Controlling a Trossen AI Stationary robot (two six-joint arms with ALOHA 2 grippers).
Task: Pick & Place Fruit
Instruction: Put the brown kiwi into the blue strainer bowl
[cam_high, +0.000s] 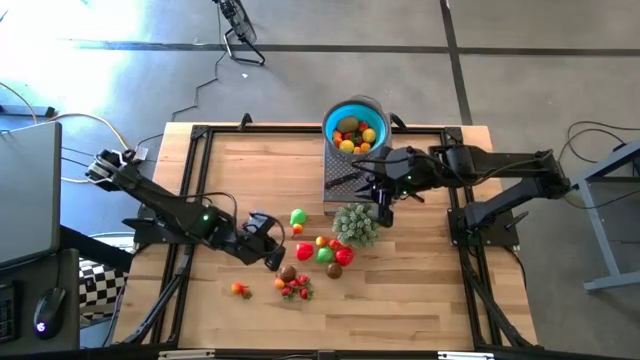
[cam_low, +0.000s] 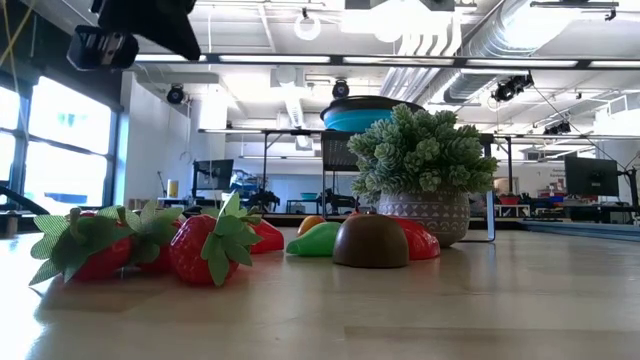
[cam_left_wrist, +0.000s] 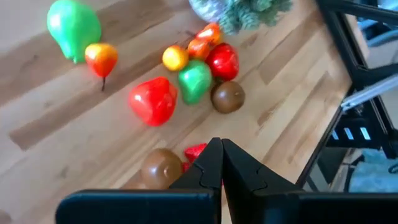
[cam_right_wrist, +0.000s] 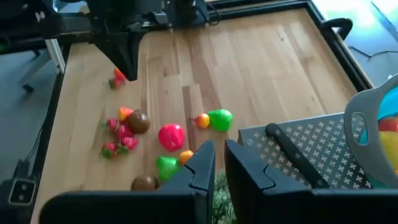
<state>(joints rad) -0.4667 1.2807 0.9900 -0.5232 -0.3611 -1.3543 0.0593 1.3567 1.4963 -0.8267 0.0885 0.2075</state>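
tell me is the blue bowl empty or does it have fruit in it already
Partly filled. The high view shows the round blue bowl holding several small toy fruits, yellow, red and brown, while more fruits lie loose on the wooden table.

Lab/workshop: exposed ducts (cam_low: 480, 45), monitors (cam_low: 592, 177).

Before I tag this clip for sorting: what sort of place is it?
Probably a robotics lab or workshop: exposed ceiling ducts, desks with monitors behind, and a framed wooden table strewn with toy fruit.
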